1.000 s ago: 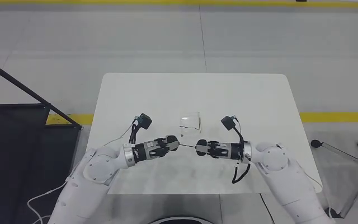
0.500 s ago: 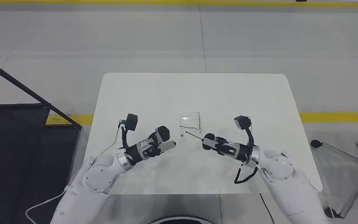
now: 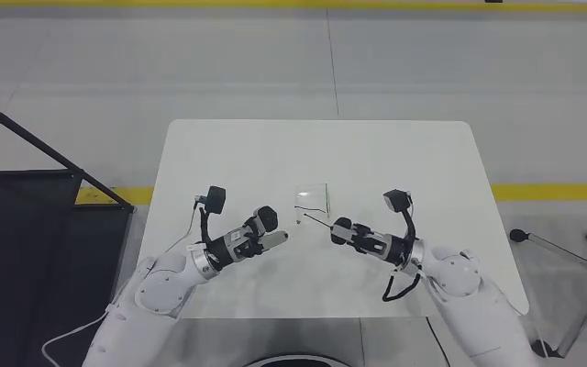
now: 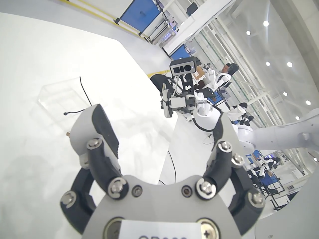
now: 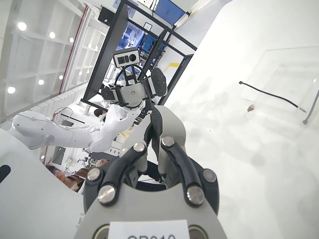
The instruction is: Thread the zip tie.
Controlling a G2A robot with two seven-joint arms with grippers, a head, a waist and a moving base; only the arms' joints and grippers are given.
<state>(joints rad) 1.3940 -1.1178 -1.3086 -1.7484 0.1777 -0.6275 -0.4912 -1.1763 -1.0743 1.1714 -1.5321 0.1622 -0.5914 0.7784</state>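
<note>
Though slender, black zip tie (image 5: pixel 271 95), gently curved

Black zip tie (image 5: pixel 270 94); clear tray (image 5: pixel 286 59); white table (image 3: pixel 404 165).

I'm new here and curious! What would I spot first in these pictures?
Two white robot arms face each other low over the table. The left gripper is spread open and the right gripper is pinched shut. Between them, a thin black zip tie is held in the right gripper by a clear tray.
</note>
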